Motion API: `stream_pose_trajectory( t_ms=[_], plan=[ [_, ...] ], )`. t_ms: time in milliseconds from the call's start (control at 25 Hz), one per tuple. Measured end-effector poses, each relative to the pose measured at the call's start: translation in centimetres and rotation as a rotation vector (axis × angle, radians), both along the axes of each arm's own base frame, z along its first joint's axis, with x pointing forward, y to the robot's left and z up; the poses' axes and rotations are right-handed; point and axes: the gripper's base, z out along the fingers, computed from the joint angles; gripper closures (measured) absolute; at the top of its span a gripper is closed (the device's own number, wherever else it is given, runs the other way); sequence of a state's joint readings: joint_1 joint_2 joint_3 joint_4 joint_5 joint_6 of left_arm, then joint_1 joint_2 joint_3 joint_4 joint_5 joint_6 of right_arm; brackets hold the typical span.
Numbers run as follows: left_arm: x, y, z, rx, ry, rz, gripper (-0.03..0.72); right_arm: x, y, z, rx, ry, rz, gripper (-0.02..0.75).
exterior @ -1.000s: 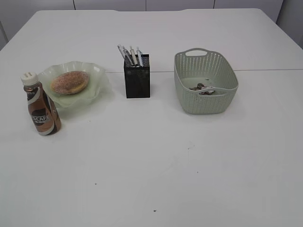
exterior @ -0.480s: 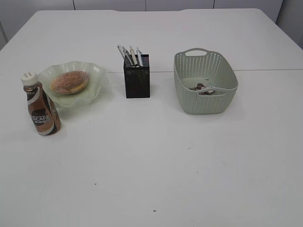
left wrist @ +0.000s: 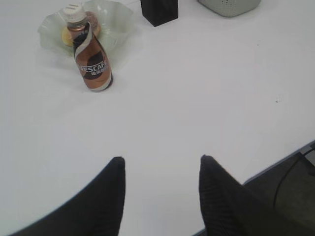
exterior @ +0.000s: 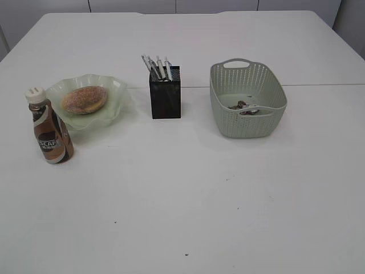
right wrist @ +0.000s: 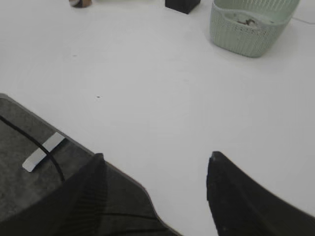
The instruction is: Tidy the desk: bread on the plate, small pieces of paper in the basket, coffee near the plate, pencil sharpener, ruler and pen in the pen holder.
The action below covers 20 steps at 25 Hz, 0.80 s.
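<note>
Desk (exterior: 188, 205): bread (exterior: 84, 99) sits on the plate (exterior: 117, 94). Coffee (exterior: 49, 128) upright just beside the plate's front-left rim. Pen holder (exterior: 165, 98) centre, pens (exterior: 155, 67) sticking out the top. Basket (exterior: 246, 123) to its right, small pieces of paper (exterior: 244, 107) inside.

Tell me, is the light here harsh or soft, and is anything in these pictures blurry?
Exterior view: soft, even light, with only faint shadows beside the pen holder and basket. Left wrist view: the coffee is sharp, while the dark fingertips up close look soft-edged. Right wrist view: the same blur on its fingertips, and the desk looks bright and nearly featureless.
</note>
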<state>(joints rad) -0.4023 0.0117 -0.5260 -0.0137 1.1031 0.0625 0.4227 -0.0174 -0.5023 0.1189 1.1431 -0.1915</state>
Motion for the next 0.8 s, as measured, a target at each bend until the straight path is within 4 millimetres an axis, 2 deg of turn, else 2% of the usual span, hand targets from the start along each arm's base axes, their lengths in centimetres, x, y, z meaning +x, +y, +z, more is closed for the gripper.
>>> stream_pose_trajectory(
  t_ms=[200, 520, 800],
  plan=[
    [0.11, 0.25, -0.01, -0.010, 0.005, 0.042, 0.327, 0.30, -0.54, -0.22, 0.009, 0.024, -0.090, 0.277],
    [0.13, 0.26, -0.06, -0.011, 0.007, 0.062, 0.328, 0.34, -0.60, -0.22, 0.013, 0.026, -0.129, 0.279],
    [0.04, 0.09, -0.06, -0.014, 0.006, 0.309, 0.328, 0.33, -0.39, -0.22, 0.016, 0.025, -0.329, 0.279]
  ],
)
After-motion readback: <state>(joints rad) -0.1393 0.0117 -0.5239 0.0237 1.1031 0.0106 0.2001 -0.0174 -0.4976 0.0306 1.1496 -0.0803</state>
